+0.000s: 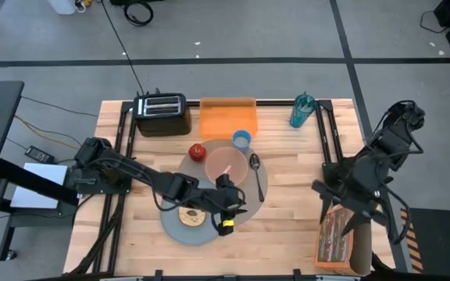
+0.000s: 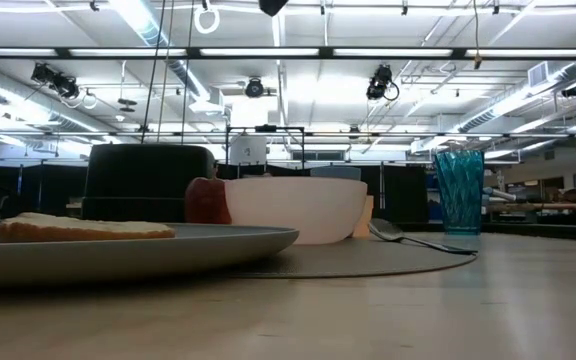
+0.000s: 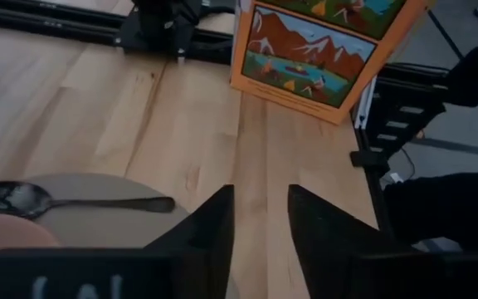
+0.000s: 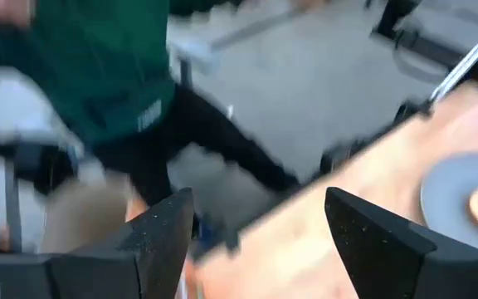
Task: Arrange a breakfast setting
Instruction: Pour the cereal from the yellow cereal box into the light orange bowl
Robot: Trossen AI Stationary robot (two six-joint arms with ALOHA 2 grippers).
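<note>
The round grey mat (image 1: 262,186) lies mid-table. On it stand the pink bowl (image 1: 225,161) and the metal spoon (image 1: 255,167), which lies to the bowl's right. The blue-grey plate (image 1: 180,228) with the bagel (image 1: 191,216) sits at the mat's near left edge. The red apple (image 1: 198,151) and the small blue cup (image 1: 241,139) stand at the mat's far side. My left gripper (image 1: 237,209) hovers over the mat's near part beside the plate, open and empty (image 3: 260,224). My right gripper (image 1: 328,190) is at the table's right, open and empty (image 4: 256,241).
A black toaster (image 1: 162,114), an orange board (image 1: 227,117) and a teal tumbler (image 1: 301,111) stand along the far edge. A picture-printed box (image 1: 336,238) lies at the near right corner. A person in a green top (image 4: 98,75) stands near the table.
</note>
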